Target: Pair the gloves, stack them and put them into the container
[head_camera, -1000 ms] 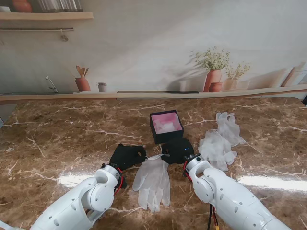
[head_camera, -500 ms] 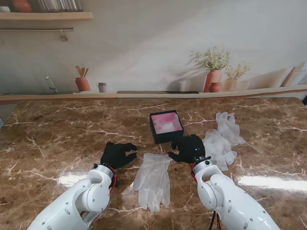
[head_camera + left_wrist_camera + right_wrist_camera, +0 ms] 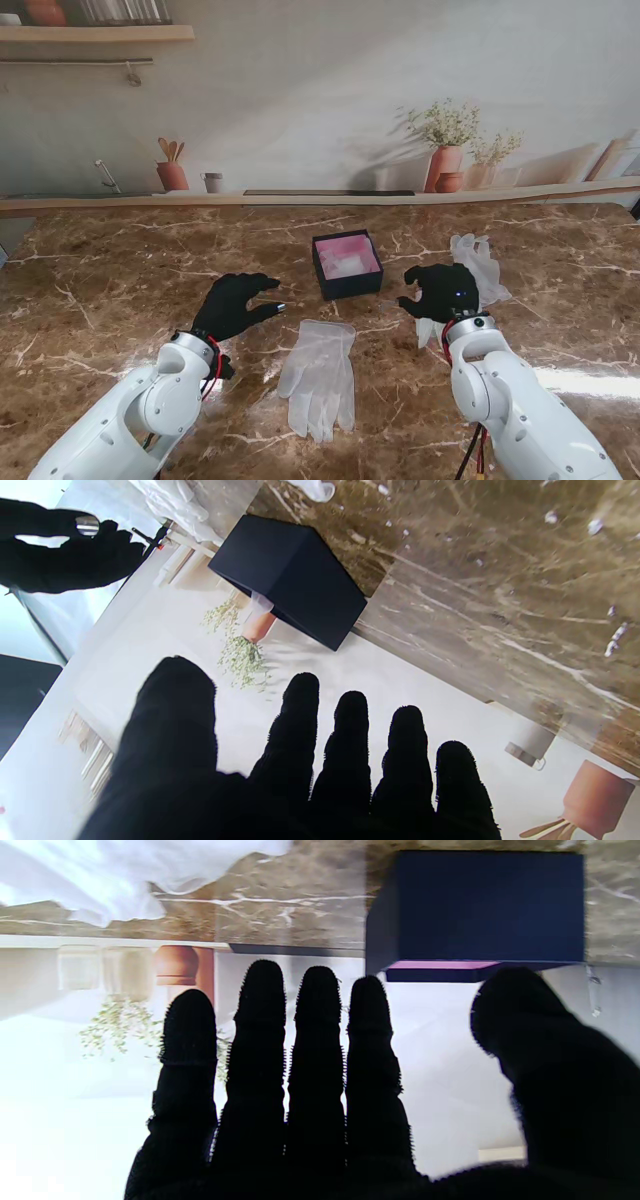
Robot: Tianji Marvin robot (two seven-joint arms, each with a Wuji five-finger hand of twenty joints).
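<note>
Both robot hands, left [image 3: 232, 305] and right [image 3: 443, 291], hover spread and empty; a paired white glove stack [image 3: 319, 375] lies flat between them, near the box [image 3: 346, 265]; thin, limp, probably slippery; pinch the cuffs.

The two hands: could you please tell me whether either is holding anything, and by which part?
Nothing is held. The left hand and the right hand are both open with fingers spread; the stacked gloves lie untouched on the table between them.
</note>
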